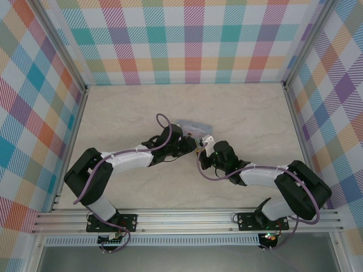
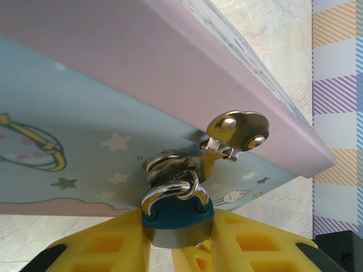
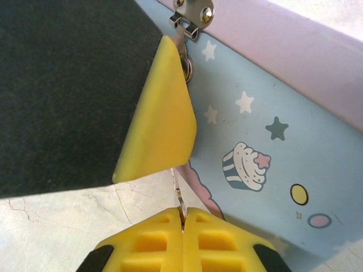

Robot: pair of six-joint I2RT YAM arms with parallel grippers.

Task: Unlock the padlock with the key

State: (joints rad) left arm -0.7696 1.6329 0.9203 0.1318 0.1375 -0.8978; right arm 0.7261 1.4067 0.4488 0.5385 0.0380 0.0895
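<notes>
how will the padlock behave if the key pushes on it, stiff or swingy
Probably swingy: the padlock hangs by its shackle from the latch on the tin box, so a push would likely pivot it. The left gripper pinches its body, which should steady it. Its metal looks smooth and shiny, so it might slip.

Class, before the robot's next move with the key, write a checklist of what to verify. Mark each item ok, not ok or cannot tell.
1. Padlock held steady in the left gripper jaws: ok.
2. Key pinched in the right gripper, jaws shut: ok.
3. Key pointing towards the padlock: ok.
4. Key tip lined up with the keyhole: cannot tell, keyhole hidden.
5. Shackle released from the clasp of the tin: not ok, it is hooked there.
</notes>
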